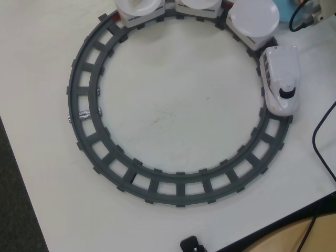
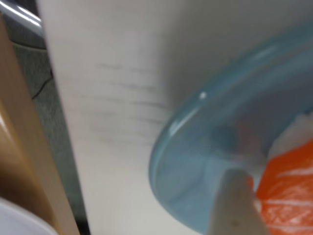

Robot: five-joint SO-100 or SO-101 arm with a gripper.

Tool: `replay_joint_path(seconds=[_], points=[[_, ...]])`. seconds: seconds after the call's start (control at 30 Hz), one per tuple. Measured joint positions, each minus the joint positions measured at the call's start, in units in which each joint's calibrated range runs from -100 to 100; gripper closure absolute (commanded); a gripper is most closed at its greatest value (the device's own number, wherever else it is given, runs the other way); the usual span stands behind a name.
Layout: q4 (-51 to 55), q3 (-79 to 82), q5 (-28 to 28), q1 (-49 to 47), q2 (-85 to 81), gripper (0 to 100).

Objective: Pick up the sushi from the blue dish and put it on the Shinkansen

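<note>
sushi point(image 2: 288, 188) on blue dish point(image 2: 205, 166) in blurred wrist view | gripper finger point(image 2: 234, 205) beside it, opening unclear | train point(image 1: 281, 79) on track point(image 1: 84, 84)

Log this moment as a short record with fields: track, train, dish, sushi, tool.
track: dark grey circular toy track on a white table, overhead view
train: white Shinkansen engine at the right of the loop, cars with white plates behind it along the top edge
dish: blue dish on the table, wrist view, blurred
sushi: orange-and-white piece lying in the dish at lower right
tool: one pale finger shows at the bottom edge beside the sushi; open or shut cannot be told
</note>
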Motion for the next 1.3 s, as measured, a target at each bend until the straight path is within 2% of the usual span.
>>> replay_joint_path(seconds=[0.13, 0.3, 0.63, 1.17, 1.3], points=[[6.7, 2.0, -0.3, 0.1, -8.8, 98], [16.6, 12.5, -0.3, -1.1, -27.4, 98], [18.5, 42.9, -0.3, -11.3, -65.1, 98], [18.6, 46.2, -2.5, -30.9, -67.0, 98], [16.4, 46.2, -2.5, -31.0, -61.9, 98]])
